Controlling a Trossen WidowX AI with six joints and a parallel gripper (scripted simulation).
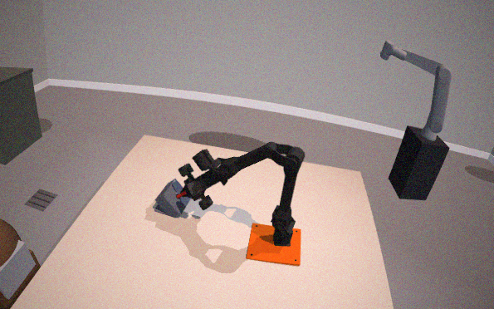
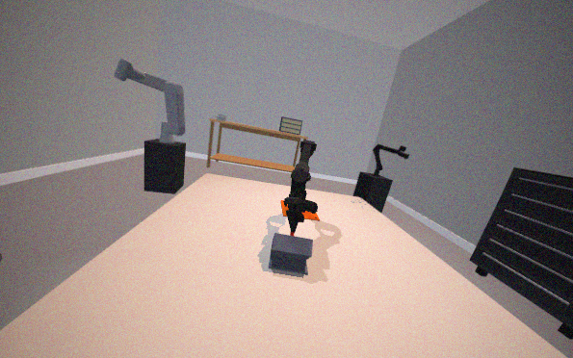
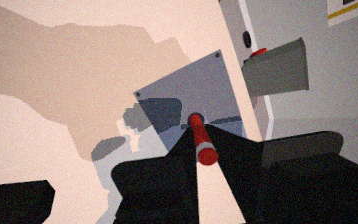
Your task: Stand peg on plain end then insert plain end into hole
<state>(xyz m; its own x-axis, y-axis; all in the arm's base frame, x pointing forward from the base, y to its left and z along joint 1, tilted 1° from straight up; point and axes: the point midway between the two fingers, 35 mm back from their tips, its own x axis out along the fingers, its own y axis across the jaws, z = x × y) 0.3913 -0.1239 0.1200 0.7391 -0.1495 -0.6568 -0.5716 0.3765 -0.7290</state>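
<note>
The red peg is held at a slant, its banded end toward the wrist camera and its plain end at the hole in the sloped panel. The dark rim of the hole shows around the peg's plain end. How deep the peg sits cannot be told. The light band is near the peg's outer end. My gripper is shut on the peg, close in front of the panel's face. The fingers hide part of the panel's lower face.
The panel block stands on the pale table. The arm's orange base plate lies well behind the gripper. Shadows of the arm fall across the table and panel. A cabinet, a shelf and other robots stand beyond the table.
</note>
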